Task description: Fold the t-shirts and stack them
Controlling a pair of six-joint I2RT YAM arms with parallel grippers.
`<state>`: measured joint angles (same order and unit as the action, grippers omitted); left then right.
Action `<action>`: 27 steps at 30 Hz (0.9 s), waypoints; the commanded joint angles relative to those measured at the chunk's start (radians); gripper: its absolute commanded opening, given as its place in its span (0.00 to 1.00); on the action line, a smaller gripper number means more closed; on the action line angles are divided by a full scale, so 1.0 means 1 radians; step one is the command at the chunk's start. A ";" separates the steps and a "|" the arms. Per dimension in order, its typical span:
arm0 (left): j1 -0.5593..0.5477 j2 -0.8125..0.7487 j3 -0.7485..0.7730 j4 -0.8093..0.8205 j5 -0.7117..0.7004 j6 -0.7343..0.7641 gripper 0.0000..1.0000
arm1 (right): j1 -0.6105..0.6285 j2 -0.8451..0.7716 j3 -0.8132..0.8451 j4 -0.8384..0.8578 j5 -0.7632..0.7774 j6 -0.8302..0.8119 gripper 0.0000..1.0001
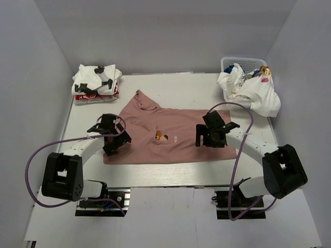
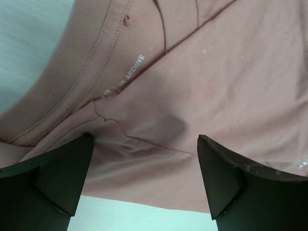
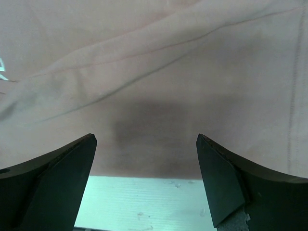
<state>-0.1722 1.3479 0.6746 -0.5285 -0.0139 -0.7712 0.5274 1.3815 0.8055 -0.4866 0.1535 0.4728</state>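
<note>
A dusty-pink t-shirt (image 1: 170, 124) with a small pixel print lies partly folded in the middle of the table, its collar toward the back left. My left gripper (image 1: 111, 137) hovers open just above its left side. In the left wrist view the collar and neck label (image 2: 126, 77) show between the open fingers (image 2: 67, 168). My right gripper (image 1: 212, 132) hangs open over the shirt's right part. The right wrist view shows smooth pink cloth (image 3: 168, 72) and its edge against the table (image 3: 144, 197). Neither gripper holds anything.
A stack of folded white t-shirts (image 1: 95, 82) with black and red prints sits at the back left. At the back right, a white mesh basket (image 1: 243, 62) holds crumpled white tees (image 1: 256, 98) that spill onto the table. Grey walls close in the table (image 1: 181, 85).
</note>
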 commanded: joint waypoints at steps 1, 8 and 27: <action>-0.003 0.007 -0.088 -0.042 -0.038 -0.020 1.00 | -0.003 -0.030 -0.081 0.074 -0.014 0.027 0.90; -0.003 -0.151 -0.213 -0.161 -0.064 -0.118 1.00 | -0.003 -0.136 -0.280 0.080 -0.057 0.102 0.90; -0.003 0.151 0.549 -0.170 -0.146 0.001 1.00 | -0.035 -0.187 0.150 -0.052 0.233 0.158 0.90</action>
<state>-0.1726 1.3441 1.1019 -0.7559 -0.1387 -0.8379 0.5117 1.1481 0.8978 -0.4938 0.2752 0.5739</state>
